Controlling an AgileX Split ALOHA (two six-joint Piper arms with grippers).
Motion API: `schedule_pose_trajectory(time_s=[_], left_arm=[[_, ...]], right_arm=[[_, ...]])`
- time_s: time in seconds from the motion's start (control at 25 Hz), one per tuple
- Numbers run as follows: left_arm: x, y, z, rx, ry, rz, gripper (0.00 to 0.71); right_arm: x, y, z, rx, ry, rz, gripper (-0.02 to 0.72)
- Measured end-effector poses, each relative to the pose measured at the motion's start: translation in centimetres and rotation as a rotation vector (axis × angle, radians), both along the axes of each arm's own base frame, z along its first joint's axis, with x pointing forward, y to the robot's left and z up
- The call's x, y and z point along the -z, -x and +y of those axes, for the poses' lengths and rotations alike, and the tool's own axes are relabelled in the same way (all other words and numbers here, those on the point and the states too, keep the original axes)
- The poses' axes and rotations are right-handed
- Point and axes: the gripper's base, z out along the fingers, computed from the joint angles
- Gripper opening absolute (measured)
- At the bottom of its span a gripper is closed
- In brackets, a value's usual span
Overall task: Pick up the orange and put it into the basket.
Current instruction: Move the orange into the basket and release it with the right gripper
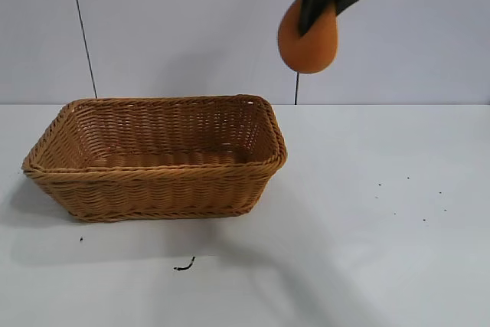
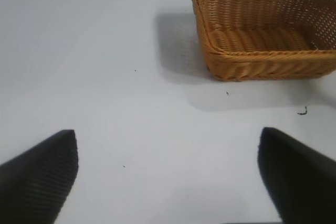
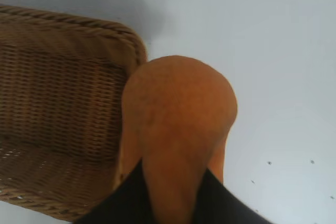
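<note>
In the exterior view we see the right gripper (image 1: 323, 7) high at the top of the frame, its black fingers clamped on the narrow upper end of the orange (image 1: 308, 40). The fruit hangs in the air with its wide rounded base pointing down, well above the white table (image 1: 383, 250). It sits above and just to the right of the right end of the wicker basket (image 1: 157, 160), not over its interior. The basket stands on the left half of the table with nothing inside that we can make out. A small dark scrap (image 1: 184, 266) lies on the table in front of the basket, and a thin black cable (image 1: 83, 32) runs down the wall behind.

In the left wrist view we see the left gripper (image 2: 168, 174) hovering over bare table, its two black fingers (image 2: 42, 177) spread wide apart with nothing between them. The basket (image 2: 262, 64) stands farther off, apart from this gripper, with the dark scrap (image 2: 302, 112) near it.

In the right wrist view we see the orange (image 3: 178, 129) filling the middle, its tapered end pinched between the black fingers (image 3: 118, 203) of the right gripper. Below it lies the corner of the basket (image 3: 68, 56) to one side and the table (image 3: 273, 51) to the other.
</note>
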Motion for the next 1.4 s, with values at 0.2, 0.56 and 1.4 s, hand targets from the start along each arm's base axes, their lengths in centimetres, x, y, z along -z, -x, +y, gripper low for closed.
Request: schedule_pose_trajectory(time_s=[0.2,0.56,1.4], left_arm=[[0.0,0.0,0.0,0.0,0.0,0.0,0.666],[0.0,0.0,0.0,0.0,0.0,0.0,0.666],[0.0,0.0,0.0,0.0,0.0,-0.001,0.666]], right_arm=[[0.7,1.3,5.0,-0.088,-0.039,-0.05,0.043],[9.4,0.4,9.8,-0.15,-0.015,0.022,0.043],[10.0,-0.7,10.5,-0.181,0.047,0.088,0.683]])
